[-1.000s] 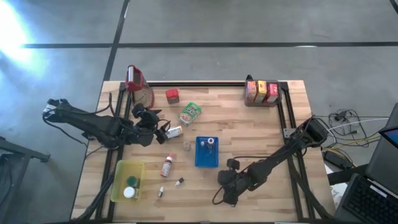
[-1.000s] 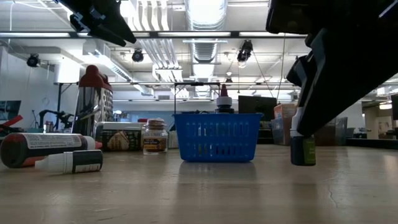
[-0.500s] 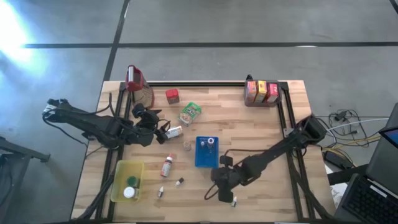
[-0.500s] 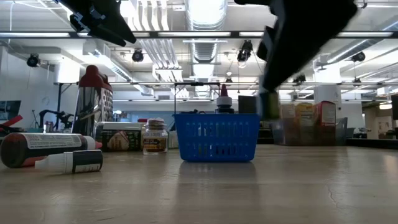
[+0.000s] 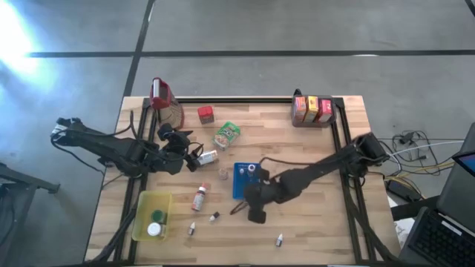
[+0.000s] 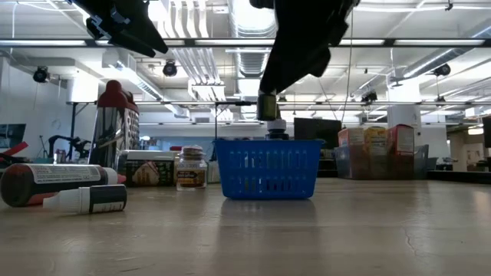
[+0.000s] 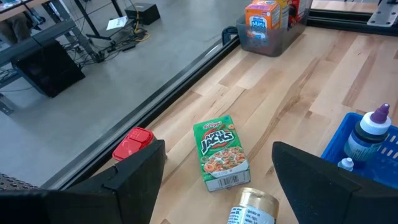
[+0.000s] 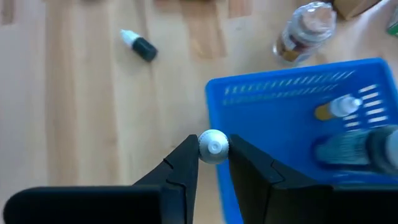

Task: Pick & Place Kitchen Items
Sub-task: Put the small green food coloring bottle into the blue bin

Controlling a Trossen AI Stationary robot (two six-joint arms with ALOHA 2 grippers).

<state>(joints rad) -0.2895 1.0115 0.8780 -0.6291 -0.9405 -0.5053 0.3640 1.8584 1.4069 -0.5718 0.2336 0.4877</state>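
Observation:
My right gripper (image 5: 254, 211) hangs by the near edge of the blue tray (image 5: 239, 178), shut on a tiny white-capped bottle (image 8: 213, 146). In the low view that bottle (image 6: 267, 107) hangs just above the tray (image 6: 267, 169). Two bottles stand inside the tray (image 8: 280, 93). My left gripper (image 5: 197, 157) hovers open over the table's left half. Between its fingers (image 7: 217, 186) I see a green cereal box (image 7: 221, 152) lying flat and a gold-lidded jar (image 7: 252, 208). My right gripper pinches the tiny bottle by its capped top (image 8: 213, 146) between the two fingertips, coming from above and pointing down. The bottle is lifted clear and hangs upright below the fingers (image 6: 267, 107).
A red-capped bottle (image 5: 199, 197) and three tiny bottles (image 5: 214, 216), (image 5: 191, 228), (image 5: 280, 239) lie near the table's near edge. A yellow bin (image 5: 152, 215) sits near left, the tall grater (image 5: 165, 100) and a red carton (image 5: 205, 114) far left, a clear bin of cartons (image 5: 312, 110) far right.
My right gripper has risen and swung from the table's near right part toward the left and far side, up to the blue tray's near edge, carrying the tiny bottle clear of the table. One tiny bottle stays where the gripper was.

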